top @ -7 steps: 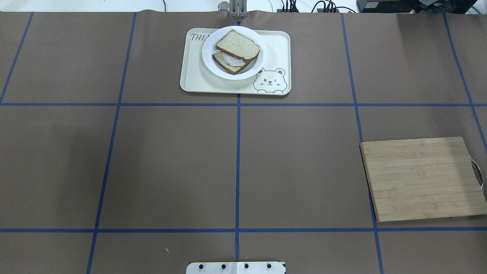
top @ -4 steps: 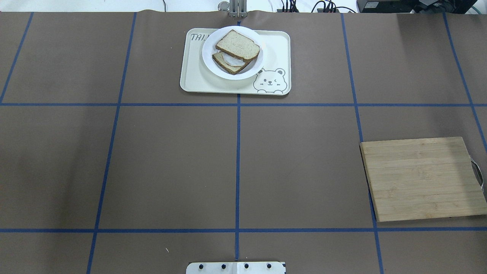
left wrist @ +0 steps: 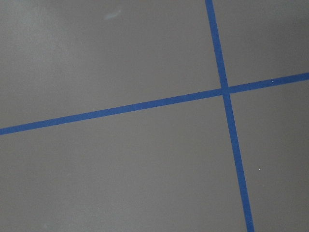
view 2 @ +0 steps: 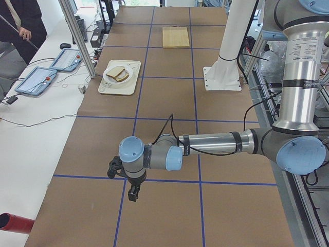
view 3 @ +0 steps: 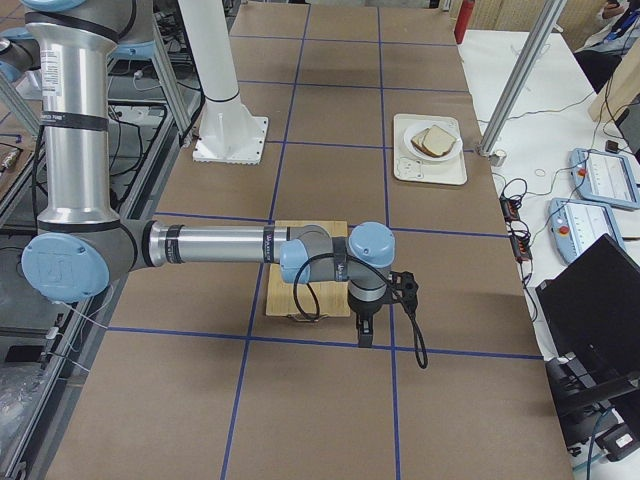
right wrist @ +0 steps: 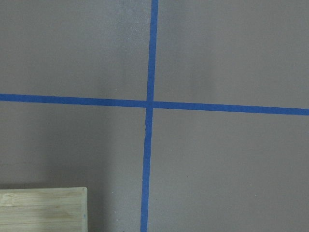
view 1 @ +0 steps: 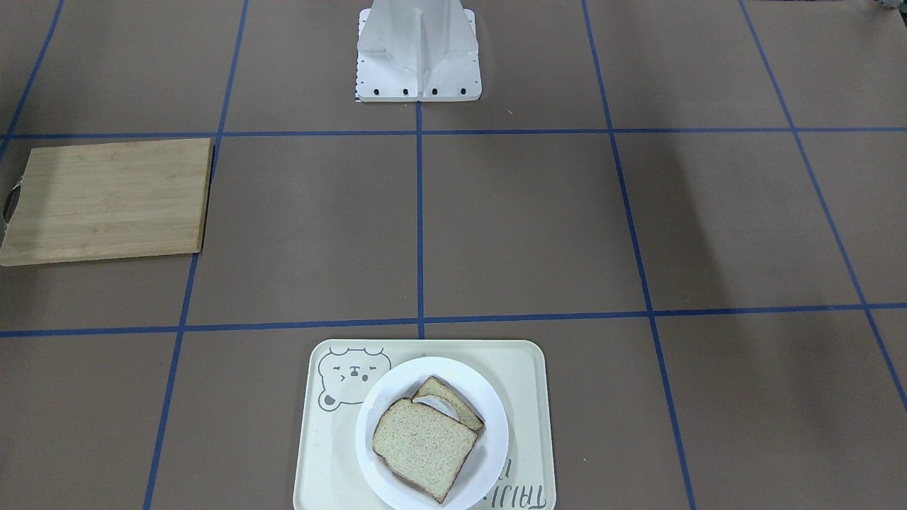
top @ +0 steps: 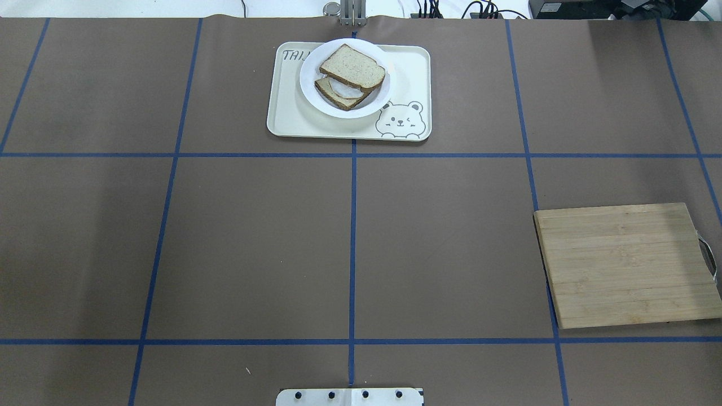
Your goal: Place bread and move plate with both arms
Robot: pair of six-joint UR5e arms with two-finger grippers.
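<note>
Two black two-finger grippers, both seen only from the side cameras.

- The left gripper (view 2: 132, 194) hangs low centre-left of the left-end view, pointing down over a blue tape crossing. Open or closed: cannot tell.
- The right gripper (view 3: 364, 335) sits at centre of the right-end view, pointing down just past the board's near edge. Its jaw state cannot be told either. Nothing is visibly held by either one.

Two silver-grey tubular arms with light blue joint caps: the left arm (view 2: 211, 144) and the right arm (view 3: 210, 245). Each has its forearm stretched level above the table. Both are well apart from the food.

The wrist cameras show brown table cover (left wrist: 120, 174) and crossed blue tape lines (left wrist: 224, 90). The right one also catches a board corner at lower left.

Counted items:
- One light wooden rectangular cutting board (top: 626, 265), at right middle of the overhead frame, bare.
- One white robot base pedestal (view 1: 418, 49), top centre of the front view.
- One cream rectangular tray with a bear drawing (top: 282, 113), top centre of the overhead frame.
- One round glossy white plate (top: 309, 84), on the tray toward its left half.
- Two slices on the plate. The plain pale speckled square bread slice with brown crust (top: 353, 67) lies on top, overlapping a second brown-crusted slice (top: 333, 95). The lower slice carries something white, possibly egg, mostly covered.
</note>
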